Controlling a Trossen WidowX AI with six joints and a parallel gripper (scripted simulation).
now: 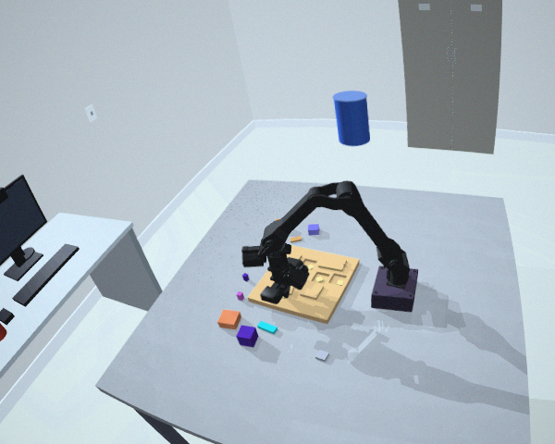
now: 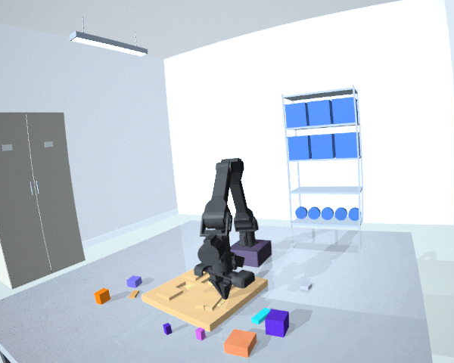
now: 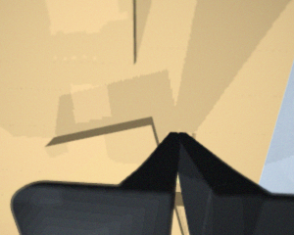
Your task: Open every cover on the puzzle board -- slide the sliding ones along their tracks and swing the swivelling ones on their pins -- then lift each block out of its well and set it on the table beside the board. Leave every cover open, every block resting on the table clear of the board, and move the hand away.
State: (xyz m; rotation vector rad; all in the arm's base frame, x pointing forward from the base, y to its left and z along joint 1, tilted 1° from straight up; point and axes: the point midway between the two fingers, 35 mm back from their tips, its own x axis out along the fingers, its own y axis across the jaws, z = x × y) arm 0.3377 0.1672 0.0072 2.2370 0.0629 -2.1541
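The wooden puzzle board (image 1: 334,302) (image 2: 180,307) (image 3: 20,166) lies flat on the table. One raised cover (image 1: 331,263) (image 2: 169,293) is at its far side in the top view, and another cover (image 1: 311,291) is nearer the front edge. Open wells show pale yellow patches at their bottoms; I cannot tell whether these are blocks. My gripper (image 2: 225,296) (image 3: 176,140) is shut and empty, pointing down, its tips low over the board by a cover near a pale patch. In the wrist view the tips are beside a raised cover's corner. The arm hides part of the board in the top view.
An orange block (image 1: 228,319) (image 2: 240,343), a purple cube (image 1: 246,336) (image 2: 277,323) and a cyan bar (image 1: 267,326) (image 2: 260,315) lie beside the board. A violet block (image 1: 313,229) (image 2: 133,281), a grey piece (image 1: 322,355) (image 2: 306,286) and several small pieces lie around it.
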